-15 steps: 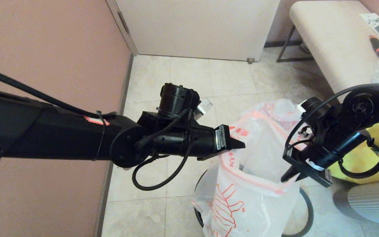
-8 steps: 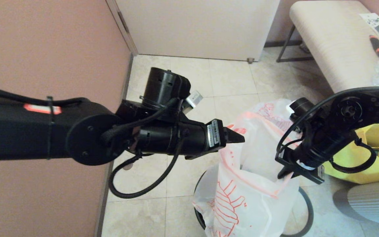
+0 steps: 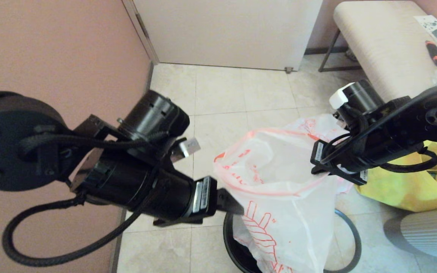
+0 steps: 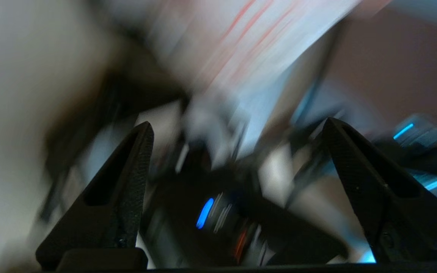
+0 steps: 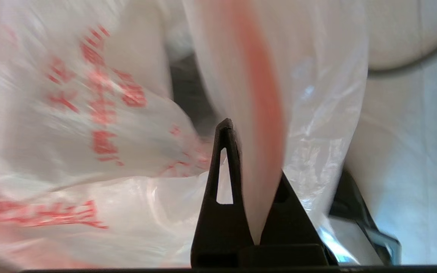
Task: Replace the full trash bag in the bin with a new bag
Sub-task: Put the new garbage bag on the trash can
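Head view showed the new bag, a thin white carrier with red-orange print, hanging with its mouth spread open over the bin, whose black body and thin grey hoop sat at about six o'clock in the picture. The bag's lower part drooped into the bin's opening. The right gripper, at roughly three o'clock of the bag's mouth, was clamped on the bag's pinkish rim; in the right wrist view its black fingers pinched a fold of the plastic between them. The left gripper sat at about eight o'clock of the bag, just beside its lower left edge; whether it touched the plastic could not be told. In the left wrist view its fingers stood wide apart with nothing between them, the scene beyond being smeared. A yellow tote lay on the tiled floor at about three o'clock, behind the right arm, with a grey ribbed round object at four o'clock and a padded bench at one o'clock.
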Robot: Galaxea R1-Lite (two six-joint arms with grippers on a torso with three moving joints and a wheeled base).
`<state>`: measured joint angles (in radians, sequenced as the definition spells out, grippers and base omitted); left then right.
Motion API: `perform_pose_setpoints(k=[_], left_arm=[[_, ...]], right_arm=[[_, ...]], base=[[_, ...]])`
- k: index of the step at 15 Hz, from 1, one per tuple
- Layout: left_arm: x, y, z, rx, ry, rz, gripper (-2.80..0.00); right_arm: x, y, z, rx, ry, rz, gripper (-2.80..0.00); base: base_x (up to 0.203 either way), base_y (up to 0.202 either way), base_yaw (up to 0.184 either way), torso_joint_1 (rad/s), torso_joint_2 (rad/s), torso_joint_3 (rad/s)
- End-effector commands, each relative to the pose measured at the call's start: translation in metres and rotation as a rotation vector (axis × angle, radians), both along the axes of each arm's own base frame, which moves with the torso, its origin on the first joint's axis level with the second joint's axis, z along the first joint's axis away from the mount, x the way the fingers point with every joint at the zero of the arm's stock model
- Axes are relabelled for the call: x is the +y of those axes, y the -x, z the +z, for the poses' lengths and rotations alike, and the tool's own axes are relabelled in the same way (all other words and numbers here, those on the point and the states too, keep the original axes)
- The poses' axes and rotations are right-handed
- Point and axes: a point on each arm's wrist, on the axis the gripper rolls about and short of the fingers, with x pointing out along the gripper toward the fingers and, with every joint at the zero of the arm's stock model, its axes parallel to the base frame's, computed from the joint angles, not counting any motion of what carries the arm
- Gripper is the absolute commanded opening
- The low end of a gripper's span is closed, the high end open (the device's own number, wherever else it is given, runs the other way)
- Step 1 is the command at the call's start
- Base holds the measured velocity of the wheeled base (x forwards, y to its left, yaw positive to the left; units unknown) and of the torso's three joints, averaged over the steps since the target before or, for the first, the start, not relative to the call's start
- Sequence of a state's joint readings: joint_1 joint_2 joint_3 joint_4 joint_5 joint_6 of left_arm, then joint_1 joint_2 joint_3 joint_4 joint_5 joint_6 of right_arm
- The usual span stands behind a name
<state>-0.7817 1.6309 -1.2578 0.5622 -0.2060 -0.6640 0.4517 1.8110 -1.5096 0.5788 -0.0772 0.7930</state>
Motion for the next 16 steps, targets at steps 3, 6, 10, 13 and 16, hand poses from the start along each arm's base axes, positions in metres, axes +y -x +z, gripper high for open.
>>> perform_pose_setpoints(k=[3,6,10,13,16], left_arm=[[0.005,0.002,-0.052,0.096,-0.066,-0.002,0.00],[0.014,-0.004,-0.051,0.043,-0.003,0.041,0.00],[0.018,-0.006,-0.032,0.000,0.127,0.134,0.00],[0.006,-0.021,-0.053,0.083,0.103,0.204,0.00],[0.002,-0.042,-0.068,0.090,0.119,0.263,0.00]], right_arm=[[0.006,-0.011,0.011,-0.160,-0.063,0.041,-2.80],[0.014,-0.023,0.000,-0.249,-0.109,0.114,-2.80],[0.016,-0.024,-0.029,-0.429,-0.109,0.184,-2.80],[0.008,-0.006,-0.032,-0.523,-0.110,0.215,-2.80],[0.004,0.006,-0.018,-0.574,-0.126,0.231,-2.80]], base=[[0.000,0.000,0.000,0.000,0.00,0.000],[0.000,0.000,0.000,0.000,0.00,0.000],[0.000,0.000,0.000,0.000,0.00,0.000],[0.000,0.000,0.000,0.000,0.00,0.000],[0.000,0.000,0.000,0.000,0.00,0.000]])
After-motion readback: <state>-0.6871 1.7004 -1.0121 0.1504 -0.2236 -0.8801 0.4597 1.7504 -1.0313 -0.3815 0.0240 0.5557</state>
